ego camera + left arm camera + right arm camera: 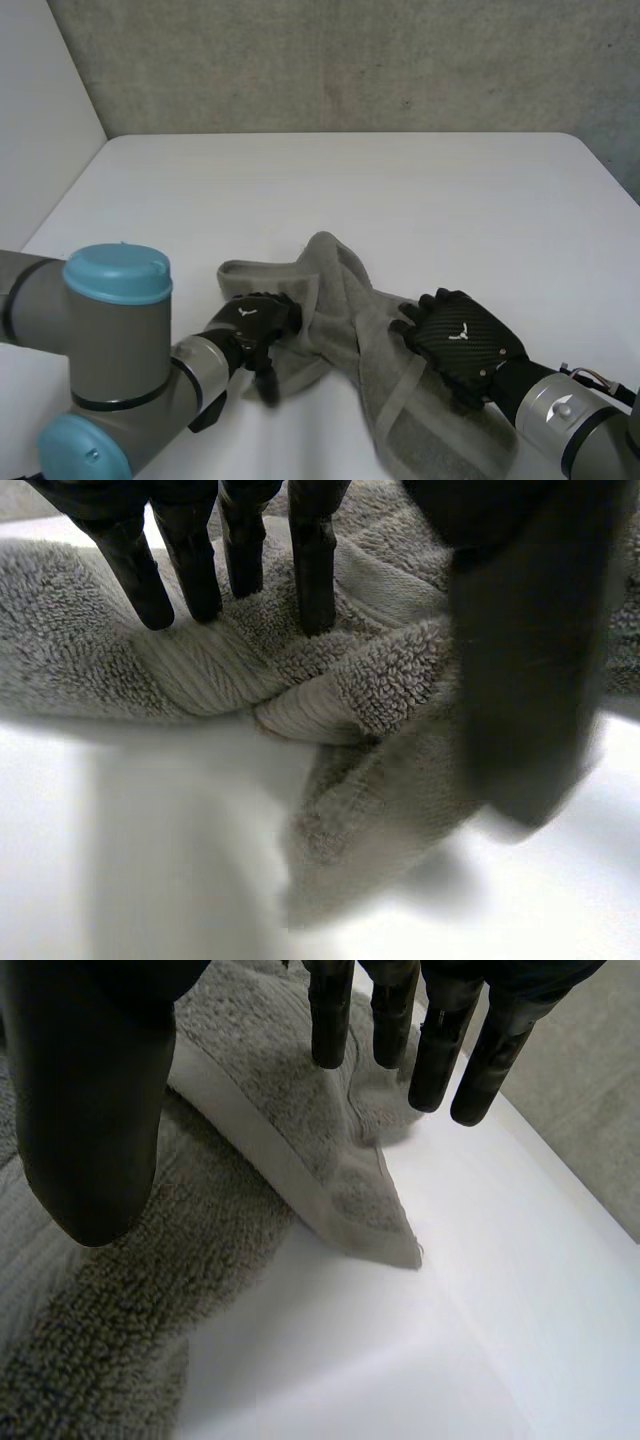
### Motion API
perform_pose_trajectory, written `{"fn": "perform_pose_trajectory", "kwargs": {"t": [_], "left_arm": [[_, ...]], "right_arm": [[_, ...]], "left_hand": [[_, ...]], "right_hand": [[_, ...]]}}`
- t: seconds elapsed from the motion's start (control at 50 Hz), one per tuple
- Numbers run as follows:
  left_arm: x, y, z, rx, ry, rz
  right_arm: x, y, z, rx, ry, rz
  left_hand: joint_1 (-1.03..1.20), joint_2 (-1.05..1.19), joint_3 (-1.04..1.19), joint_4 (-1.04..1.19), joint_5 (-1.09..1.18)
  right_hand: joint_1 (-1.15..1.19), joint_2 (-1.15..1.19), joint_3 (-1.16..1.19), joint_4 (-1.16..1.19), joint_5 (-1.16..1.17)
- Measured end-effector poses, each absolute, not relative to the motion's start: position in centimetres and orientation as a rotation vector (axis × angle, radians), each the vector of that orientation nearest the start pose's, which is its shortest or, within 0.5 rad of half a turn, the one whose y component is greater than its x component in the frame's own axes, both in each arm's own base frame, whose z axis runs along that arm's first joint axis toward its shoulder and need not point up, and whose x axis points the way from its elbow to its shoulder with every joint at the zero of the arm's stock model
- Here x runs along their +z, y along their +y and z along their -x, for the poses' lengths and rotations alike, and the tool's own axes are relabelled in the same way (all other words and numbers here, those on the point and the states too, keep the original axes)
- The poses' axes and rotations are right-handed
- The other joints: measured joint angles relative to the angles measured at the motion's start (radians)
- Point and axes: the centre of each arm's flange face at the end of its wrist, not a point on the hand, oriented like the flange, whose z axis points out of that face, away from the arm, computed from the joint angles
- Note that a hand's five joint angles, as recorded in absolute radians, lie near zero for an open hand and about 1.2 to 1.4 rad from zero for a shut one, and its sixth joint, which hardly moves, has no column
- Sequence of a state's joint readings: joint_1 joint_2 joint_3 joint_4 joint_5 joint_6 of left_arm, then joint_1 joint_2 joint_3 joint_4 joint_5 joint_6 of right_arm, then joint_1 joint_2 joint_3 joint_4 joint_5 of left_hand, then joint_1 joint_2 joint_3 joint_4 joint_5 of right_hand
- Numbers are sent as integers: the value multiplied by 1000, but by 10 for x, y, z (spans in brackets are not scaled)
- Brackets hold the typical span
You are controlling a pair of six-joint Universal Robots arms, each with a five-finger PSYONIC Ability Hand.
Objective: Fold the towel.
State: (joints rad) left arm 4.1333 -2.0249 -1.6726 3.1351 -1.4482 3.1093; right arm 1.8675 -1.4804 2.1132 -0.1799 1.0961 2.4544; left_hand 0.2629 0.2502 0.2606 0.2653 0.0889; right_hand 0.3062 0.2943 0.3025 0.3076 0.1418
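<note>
A grey towel (pixel 350 300) lies crumpled in a long bunch on the white table (pixel 350 190), near its front edge. My left hand (pixel 255 322) rests at the towel's left end, open. In the left wrist view its straight fingers (pixel 190 560) hover just over a rolled hem of the towel (pixel 380 680), with the thumb off to one side. My right hand (pixel 460 340) lies over the towel's right part, open. In the right wrist view its fingers (pixel 440 1050) point at a turned-over corner of the towel (pixel 380 1220), and its thumb (pixel 90 1090) hangs above the pile.
Bare white tabletop (pixel 420 180) stretches beyond the towel to the far edge, where a grey concrete wall (pixel 350 60) rises. The table's left edge (pixel 70 190) runs diagonally beside a pale wall.
</note>
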Motion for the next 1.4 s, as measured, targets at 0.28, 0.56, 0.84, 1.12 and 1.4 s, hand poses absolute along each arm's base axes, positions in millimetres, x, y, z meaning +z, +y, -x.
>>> {"fn": "perform_pose_trajectory", "kwargs": {"t": [0.28,0.56,0.84,1.12,1.4], "left_arm": [[127,-191,302,-1592,3013,-966],[142,-196,295,-1663,2948,-881],[166,-196,286,-1760,2895,-844],[172,-220,272,-1794,2865,-726],[171,-226,267,-1786,2873,-694]], "right_arm": [[152,-173,-232,-1629,1993,1451],[151,-169,-238,-1594,2005,1246],[165,-142,-240,-1586,1903,1349],[173,-138,-222,-1534,1760,1611],[153,-136,-223,-1463,1655,1665]], "left_hand": [[273,294,257,302,302],[533,537,540,542,527],[608,627,614,616,604],[703,722,708,710,707],[461,476,478,469,468]], "right_hand": [[232,243,235,228,228],[161,185,170,163,134],[93,101,85,77,40],[93,101,85,79,61],[95,104,88,83,83]]}}
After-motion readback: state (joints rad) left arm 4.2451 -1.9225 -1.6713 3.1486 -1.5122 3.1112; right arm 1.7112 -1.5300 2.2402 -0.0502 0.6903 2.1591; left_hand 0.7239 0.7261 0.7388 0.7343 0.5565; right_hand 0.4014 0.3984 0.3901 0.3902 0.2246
